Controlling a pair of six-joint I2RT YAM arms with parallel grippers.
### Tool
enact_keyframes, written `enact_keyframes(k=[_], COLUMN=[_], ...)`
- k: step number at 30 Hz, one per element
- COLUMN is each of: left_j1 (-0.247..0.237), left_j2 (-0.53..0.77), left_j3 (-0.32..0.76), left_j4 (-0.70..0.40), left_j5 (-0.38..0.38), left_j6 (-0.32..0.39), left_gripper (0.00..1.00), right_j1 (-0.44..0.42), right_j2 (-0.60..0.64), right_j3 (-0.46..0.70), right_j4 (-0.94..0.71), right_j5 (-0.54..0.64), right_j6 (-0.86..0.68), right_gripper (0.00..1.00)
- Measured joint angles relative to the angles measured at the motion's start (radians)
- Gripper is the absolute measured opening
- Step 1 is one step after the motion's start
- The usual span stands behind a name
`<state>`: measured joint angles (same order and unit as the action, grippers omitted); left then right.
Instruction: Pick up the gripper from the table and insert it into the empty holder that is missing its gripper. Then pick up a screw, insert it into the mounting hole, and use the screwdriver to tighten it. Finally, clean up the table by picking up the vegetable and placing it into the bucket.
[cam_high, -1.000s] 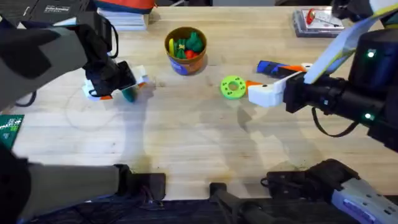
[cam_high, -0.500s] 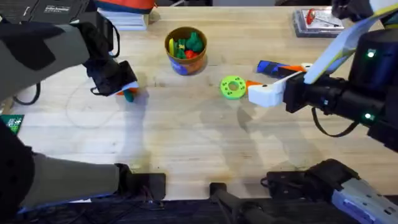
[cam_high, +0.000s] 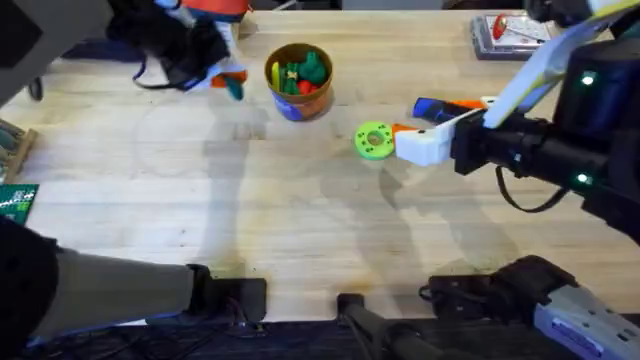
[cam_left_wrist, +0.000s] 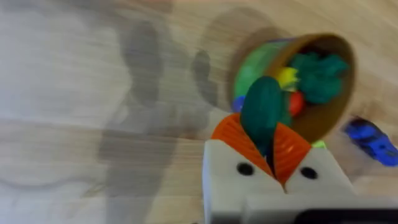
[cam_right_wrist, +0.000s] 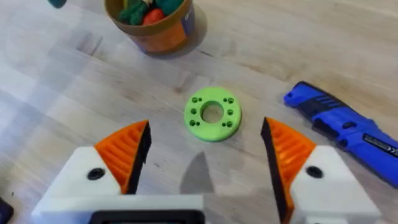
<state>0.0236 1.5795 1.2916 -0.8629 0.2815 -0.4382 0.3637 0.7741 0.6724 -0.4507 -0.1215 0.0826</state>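
My left claw (cam_left_wrist: 267, 146) pinches the vegetable (cam_left_wrist: 262, 112) just left of the bucket (cam_high: 298, 100) at upper centre, right claw (cam_right_wrist: 205, 152) wide; early release misses the rim.

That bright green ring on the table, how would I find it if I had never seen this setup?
Start at the yellow-orange bucket of toys near the table's far edge. The ring lies flat toward the blue screwdriver. It alone is lime green, with small holes around its central opening.

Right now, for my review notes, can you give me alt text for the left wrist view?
The left gripper holds the dark-green vegetable between its orange ribbed pads, close to the yellow-orange bucket, which has green, yellow and red toys in it. The wooden table lies below, and part of the blue screwdriver shows beyond the bucket.
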Motion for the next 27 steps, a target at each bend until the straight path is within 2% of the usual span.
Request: enact_keyframes(k=[4, 5, 8, 11, 13, 16, 17, 20, 23, 27], left_j1=[-0.090, -0.164, -0.227, -0.265, -0.277, -0.280, -0.280, -0.279, -0.279, -0.279], left_j2=[0.000, 0.000, 0.000, 0.000, 0.000, 0.001, 0.004, 0.026, 0.052, 0.064], left_j3=[0.022, 0.022, 0.022, 0.022, 0.022, 0.022, 0.023, 0.024, 0.024, 0.024], left_j4=[0.043, 0.096, 0.164, 0.204, 0.217, 0.221, 0.220, 0.219, 0.219, 0.224], left_j5=[0.042, 0.057, 0.059, 0.034, 0.007, -0.019, -0.023, -0.039, -0.043, -0.044], left_j6=[-0.005, -0.020, -0.030, -0.034, -0.038, -0.041, -0.043, -0.063, -0.083, -0.096], left_gripper=[0.022, 0.021, 0.021, 0.027, 0.148, 0.232, 0.312, 0.715, 0.952, 0.987], right_j1=[0.000, 0.000, 0.000, 0.000, 0.000, 0.000, 0.000, 0.000, 0.000, 0.000], right_j2=[0.025, 0.029, 0.029, 0.029, 0.029, 0.029, 0.029, 0.029, 0.029, 0.029], right_j3=[0.000, 0.000, 0.000, 0.000, 0.000, 0.000, 0.000, 0.000, 0.000, 0.000], right_j4=[0.001, 0.001, 0.001, 0.002, 0.002, 0.002, 0.002, 0.002, 0.002, 0.002], right_j5=[0.000, 0.000, 0.000, 0.000, 0.000, 0.000, 0.000, 0.000, 0.000, 0.000], right_j6=[0.000, 0.000, 0.000, 0.000, 0.000, 0.000, 0.000, 0.000, 0.000, 0.000], right_gripper=[0.994, 0.994, 0.994, 0.994, 0.994, 0.994, 0.994, 0.994, 0.993, 0.994])
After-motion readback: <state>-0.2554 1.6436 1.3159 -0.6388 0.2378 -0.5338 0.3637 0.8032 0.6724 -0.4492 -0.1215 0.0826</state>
